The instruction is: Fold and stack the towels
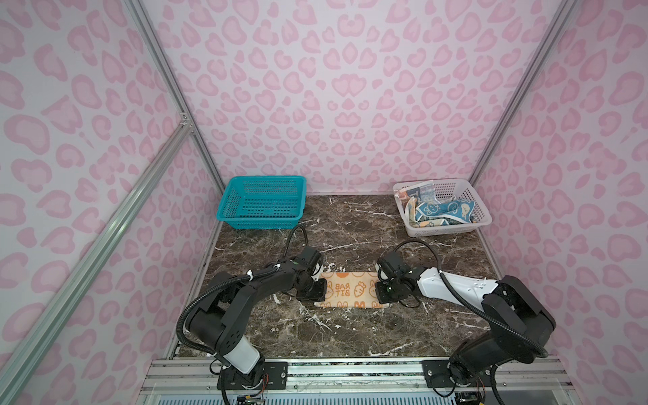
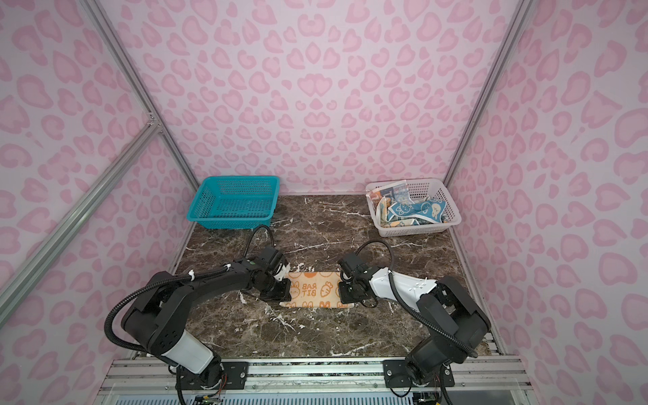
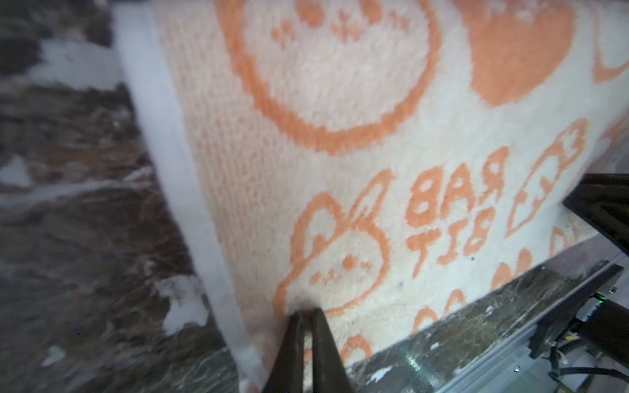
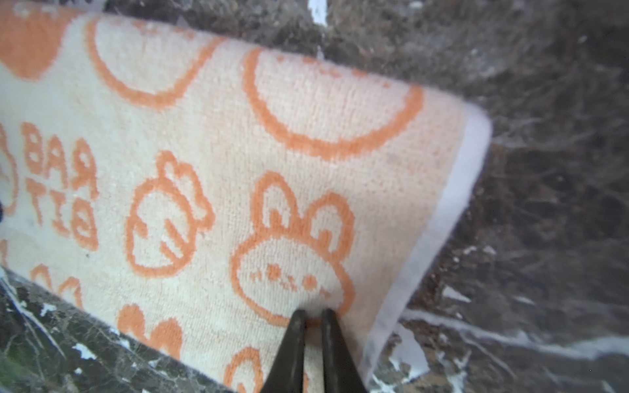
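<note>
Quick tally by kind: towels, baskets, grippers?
Towels: at least 4. The orange towel is on the table. The blue towel, cream towel and at least one more are crumpled in the white basket.
Baskets: 2, the white basket and the teal basket.
Grippers: 2, the left gripper and the right gripper.
Total: at least 8

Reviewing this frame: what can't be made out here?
Both top views: left gripper and right gripper cover the orange towel's ends.
Wrist views, blurred: whether their fingers pinch cloth, unclear.
White basket: crumpled cloths overlap, count unclear; rim hides lower parts.
</note>
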Controlling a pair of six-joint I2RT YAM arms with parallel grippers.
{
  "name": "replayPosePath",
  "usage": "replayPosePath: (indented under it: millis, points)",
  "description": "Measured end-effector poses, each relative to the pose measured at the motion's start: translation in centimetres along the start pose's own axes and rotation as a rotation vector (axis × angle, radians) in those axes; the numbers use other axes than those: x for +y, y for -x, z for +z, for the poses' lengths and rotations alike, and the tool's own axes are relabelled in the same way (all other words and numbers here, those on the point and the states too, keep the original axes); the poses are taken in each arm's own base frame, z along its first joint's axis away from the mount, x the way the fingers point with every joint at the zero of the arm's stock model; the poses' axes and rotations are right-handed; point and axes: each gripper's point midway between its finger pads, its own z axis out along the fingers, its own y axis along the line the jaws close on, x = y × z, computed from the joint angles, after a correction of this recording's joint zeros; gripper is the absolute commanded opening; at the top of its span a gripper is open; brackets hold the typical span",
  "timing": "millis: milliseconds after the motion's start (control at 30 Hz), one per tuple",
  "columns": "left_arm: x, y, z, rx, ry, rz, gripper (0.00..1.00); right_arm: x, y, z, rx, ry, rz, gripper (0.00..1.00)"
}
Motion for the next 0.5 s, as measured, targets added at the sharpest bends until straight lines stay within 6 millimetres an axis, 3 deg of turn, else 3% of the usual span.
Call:
replayPosePath:
  millis: [167,267,500]
  points:
    - [-0.2,0.2,-0.2,-0.011,-0.007,-0.005,0.13,1.2,2.0,-2.0,-0.069,-0.006,-0.111,0.23]
    - [-0.1,0.5,-0.9,-0.043,0.01,0.0,0.17,2.1,2.8,-2.9,-0.104,-0.018,-0.198,0.33]
    - [-1.8,4.0,-6.1,-0.239,0.003,0.033,0.27,6.3,4.2,-3.9,-0.171,-0.037,-0.463,0.54]
